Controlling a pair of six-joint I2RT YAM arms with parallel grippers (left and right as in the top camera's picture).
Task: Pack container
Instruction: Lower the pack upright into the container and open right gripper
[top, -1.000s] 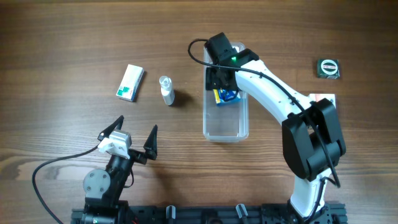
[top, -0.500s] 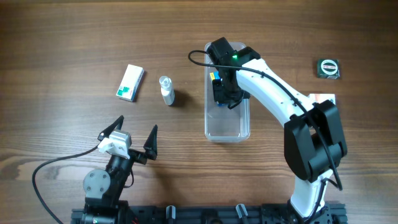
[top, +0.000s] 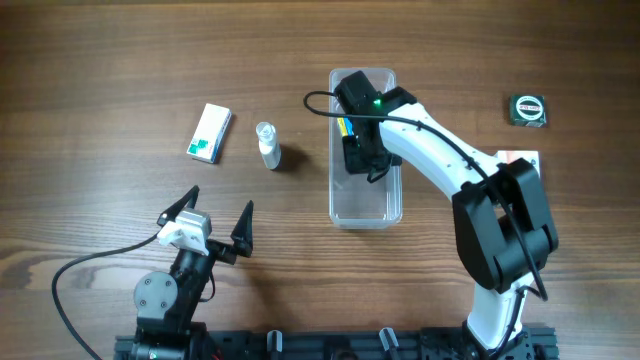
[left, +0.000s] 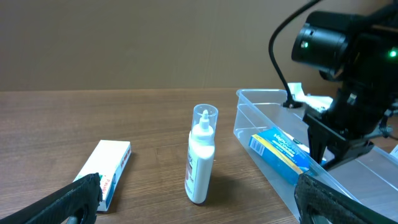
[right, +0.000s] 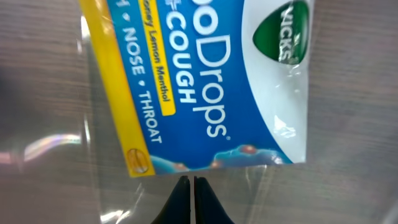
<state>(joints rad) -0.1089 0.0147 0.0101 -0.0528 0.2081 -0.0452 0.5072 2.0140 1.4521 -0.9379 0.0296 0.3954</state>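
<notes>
Right gripper (top: 358, 156) has shifted toward six o'clock over the container (top: 365, 203), mid-tabletop; fingers together, cough-drop box (left: 278, 149) lying loose inside. Left gripper (top: 205, 232) fingers apart. I judge one item packed.

We read on the blue and yellow packet (right: 205, 87), right wrist view: "VICKS" on its green badge (right: 287, 31), "…oDrops", "+COUGH", "NOSE • THROAT", "Honey Lemon Menthol". Other labels illegible.

Place: you're at a robot lab bench | Signs: wood-grain table (top: 100, 60), black mounting rail (top: 330, 348) near edge, cable (top: 62, 275), bare wall (left: 124, 43).
</notes>
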